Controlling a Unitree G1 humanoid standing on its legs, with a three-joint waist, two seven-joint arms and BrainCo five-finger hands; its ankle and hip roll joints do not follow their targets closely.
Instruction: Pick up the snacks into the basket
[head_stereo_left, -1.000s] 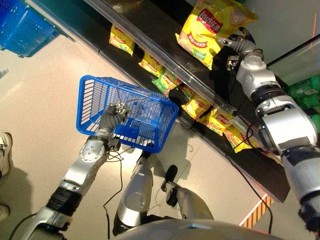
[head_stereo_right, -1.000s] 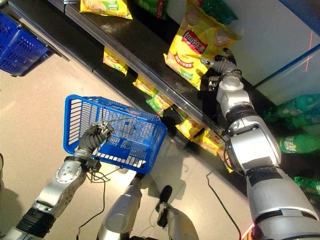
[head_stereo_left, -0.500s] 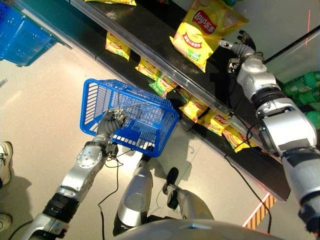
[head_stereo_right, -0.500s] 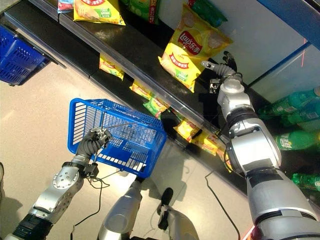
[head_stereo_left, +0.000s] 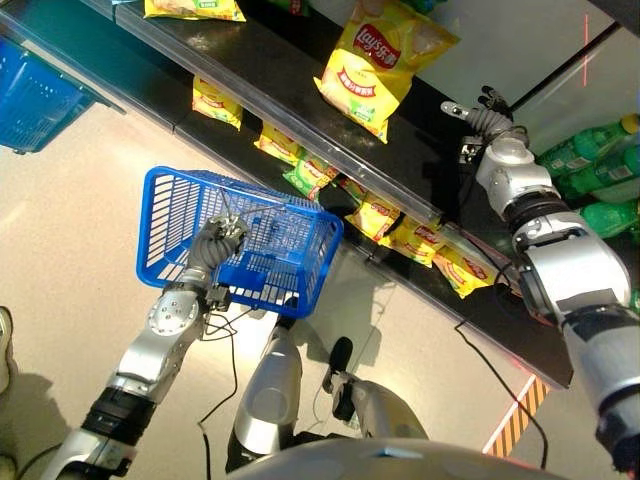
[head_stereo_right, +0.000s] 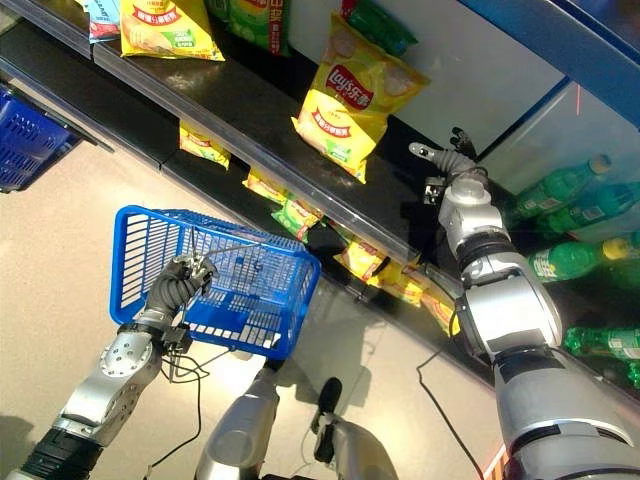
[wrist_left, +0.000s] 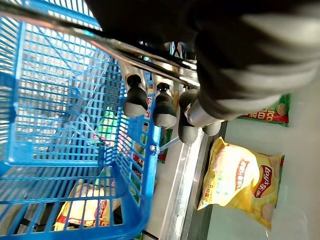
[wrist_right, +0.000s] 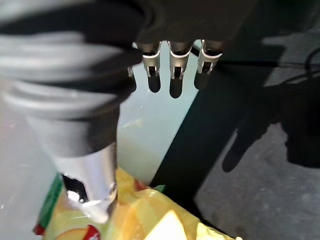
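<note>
A large yellow chip bag (head_stereo_left: 380, 60) lies on the black upper shelf (head_stereo_left: 290, 70). My right hand (head_stereo_left: 481, 110) is open over the shelf, a short gap to the right of the bag, with fingers spread and touching nothing. The right wrist view shows its straight fingers (wrist_right: 172, 55), and the yellow chip bag (wrist_right: 150, 220) beside the thumb. My left hand (head_stereo_left: 216, 245) is shut on the wire handle (wrist_left: 125, 50) of the blue mesh basket (head_stereo_left: 170, 215), holding it above the floor in front of the shelves. Its fingers (wrist_left: 162, 107) curl round the handle.
Several small yellow and green snack bags (head_stereo_left: 390, 215) line the lower shelf behind the basket. A clear rail (head_stereo_left: 300, 125) edges the upper shelf. More bags (head_stereo_right: 165, 25) lie further left on it. Green bottles (head_stereo_right: 570, 195) are at the right. Another blue basket (head_stereo_left: 35, 95) stands at far left.
The camera has shifted. My right hand has drawn back to the right, away from the chip bag's edge. The bag stays on the shelf and the left hand keeps the basket.
</note>
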